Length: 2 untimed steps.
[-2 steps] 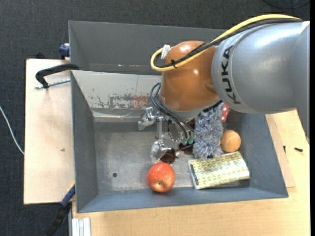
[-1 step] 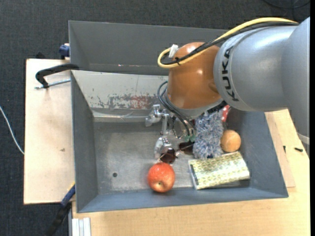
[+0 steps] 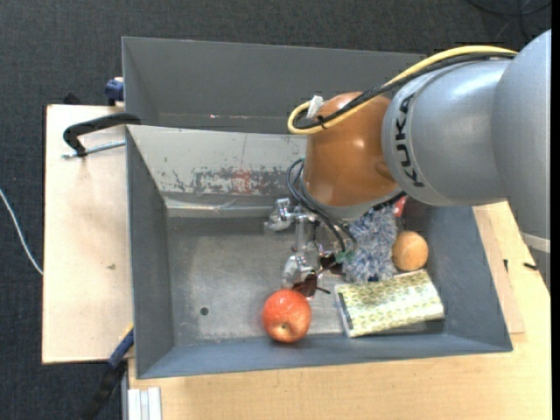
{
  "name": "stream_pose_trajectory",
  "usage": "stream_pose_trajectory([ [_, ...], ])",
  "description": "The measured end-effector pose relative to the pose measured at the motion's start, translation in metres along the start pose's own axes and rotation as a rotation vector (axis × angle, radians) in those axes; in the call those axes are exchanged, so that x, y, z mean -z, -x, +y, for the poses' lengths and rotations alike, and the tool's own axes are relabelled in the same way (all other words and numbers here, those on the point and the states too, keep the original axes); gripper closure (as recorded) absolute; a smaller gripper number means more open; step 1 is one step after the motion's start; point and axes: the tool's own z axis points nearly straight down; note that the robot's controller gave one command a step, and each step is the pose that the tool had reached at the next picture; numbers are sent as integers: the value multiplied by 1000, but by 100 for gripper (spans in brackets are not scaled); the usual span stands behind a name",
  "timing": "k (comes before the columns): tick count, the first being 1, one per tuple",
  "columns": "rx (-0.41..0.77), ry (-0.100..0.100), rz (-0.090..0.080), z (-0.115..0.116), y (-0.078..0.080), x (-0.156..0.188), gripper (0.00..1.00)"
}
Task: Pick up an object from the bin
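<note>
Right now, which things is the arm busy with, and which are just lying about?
In the job: the gripper, low in the grey bin; the red apple, the thing nearest it, just below it in the view.
Just lying about: speckled yellow-green pad; tan round fruit; blue-grey fuzzy cloth.

Soft, even light — a pale glare lies on the bin wall beyond the gripper; shadows are faint.
</note>
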Motion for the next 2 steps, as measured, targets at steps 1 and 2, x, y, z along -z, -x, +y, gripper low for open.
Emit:
stream_pose_trajectory([
  [1, 268, 0, -2, -16, -23, -6, 0],
  [2, 128, 1, -1, -54, -58, -6, 0],
])
